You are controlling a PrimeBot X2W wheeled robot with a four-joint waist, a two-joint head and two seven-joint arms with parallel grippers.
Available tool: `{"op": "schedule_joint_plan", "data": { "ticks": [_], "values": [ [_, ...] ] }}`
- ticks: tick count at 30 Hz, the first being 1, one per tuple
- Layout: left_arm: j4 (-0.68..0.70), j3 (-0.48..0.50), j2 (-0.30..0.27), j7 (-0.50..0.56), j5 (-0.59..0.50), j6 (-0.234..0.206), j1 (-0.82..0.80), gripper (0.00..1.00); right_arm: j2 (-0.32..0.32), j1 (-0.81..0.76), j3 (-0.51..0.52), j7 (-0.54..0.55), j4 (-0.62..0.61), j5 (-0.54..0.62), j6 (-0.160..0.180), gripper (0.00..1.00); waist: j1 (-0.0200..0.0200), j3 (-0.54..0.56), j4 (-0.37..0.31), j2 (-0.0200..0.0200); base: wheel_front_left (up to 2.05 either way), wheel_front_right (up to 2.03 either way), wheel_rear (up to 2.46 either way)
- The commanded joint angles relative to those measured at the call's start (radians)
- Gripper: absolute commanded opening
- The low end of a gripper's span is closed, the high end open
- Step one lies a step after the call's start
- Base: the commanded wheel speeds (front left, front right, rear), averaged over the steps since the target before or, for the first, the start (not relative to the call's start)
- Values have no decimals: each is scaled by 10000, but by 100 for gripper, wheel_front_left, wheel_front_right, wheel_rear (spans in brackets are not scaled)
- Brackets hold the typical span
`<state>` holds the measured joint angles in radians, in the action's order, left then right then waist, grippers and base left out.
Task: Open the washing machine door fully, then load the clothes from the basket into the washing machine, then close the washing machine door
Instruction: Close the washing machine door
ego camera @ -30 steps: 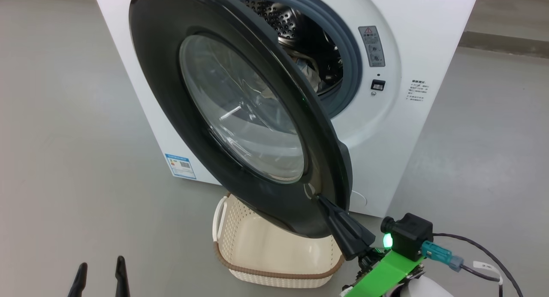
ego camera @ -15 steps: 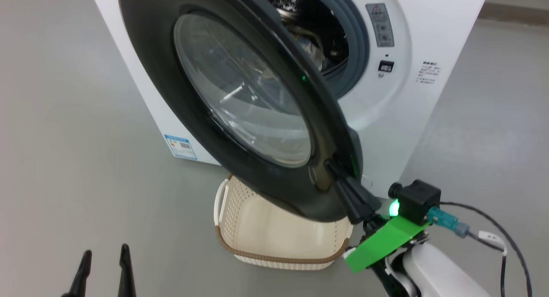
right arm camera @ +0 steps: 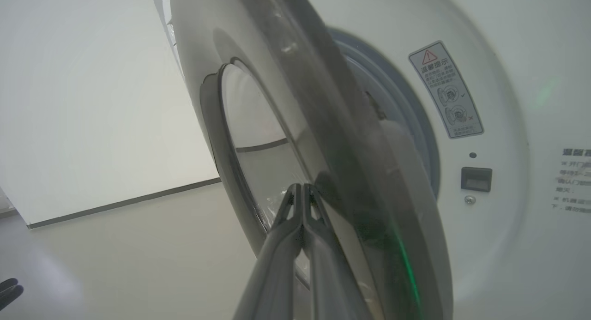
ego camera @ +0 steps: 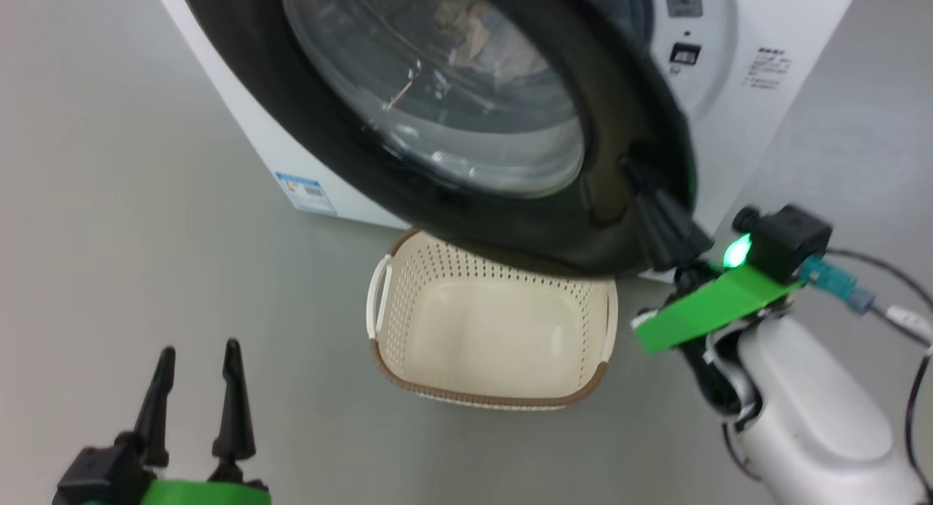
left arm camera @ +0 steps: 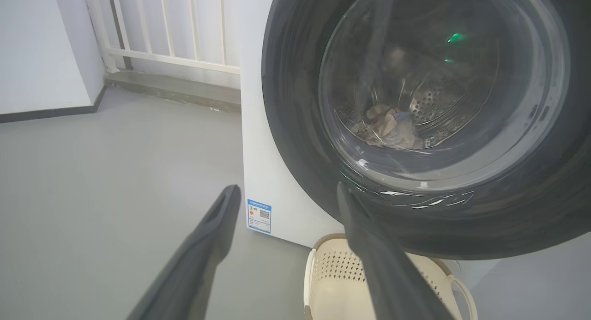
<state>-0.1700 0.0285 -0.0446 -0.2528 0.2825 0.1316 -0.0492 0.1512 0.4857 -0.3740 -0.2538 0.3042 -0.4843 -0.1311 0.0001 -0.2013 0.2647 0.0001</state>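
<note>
The washing machine door [ego camera: 619, 111], black with a bulging glass window, stands partly ajar in front of the white washing machine [ego camera: 787, 31]. My right gripper [ego camera: 633, 171] is shut, its tips pressed on the door's outer face near the right edge; the right wrist view shows the right gripper [right arm camera: 302, 187] against the door [right arm camera: 323, 103]. Through the glass, clothes [left arm camera: 388, 128] lie in the steel drum. The basket [ego camera: 481, 397] sits on the floor under the door, with nothing showing inside. My left gripper [ego camera: 200, 349] hangs open at the lower left, apart from everything.
Grey floor surrounds the machine. A blue label [ego camera: 306, 192] marks its lower left front. The latch slot [right arm camera: 476, 178] sits right of the grey gasket. A white railing [left arm camera: 171, 24] and wall stand behind on the left. A cable [ego camera: 896, 315] trails from my right wrist.
The head camera has tilted down. The door has swung toward the machine, now covering the drum opening, with my shut right gripper following against it. My left gripper stays open.
</note>
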Motion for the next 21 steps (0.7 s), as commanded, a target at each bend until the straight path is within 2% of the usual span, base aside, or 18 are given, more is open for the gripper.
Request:
{"op": "schedule_joint_plan", "data": {
  "ticks": [1,21],
  "values": [
    [363,214,-101,-89,148,-9,-422,100,32,504,135,-80,-147,146,4,0,-1,-473,223,-1,0,0,0],
    [666,-558,-58,-90,795,-9,-1389,100,416,2810,2165,-80,760,514,4,0,-1,-1807,1192,-1,0,0,0]
  ]
}}
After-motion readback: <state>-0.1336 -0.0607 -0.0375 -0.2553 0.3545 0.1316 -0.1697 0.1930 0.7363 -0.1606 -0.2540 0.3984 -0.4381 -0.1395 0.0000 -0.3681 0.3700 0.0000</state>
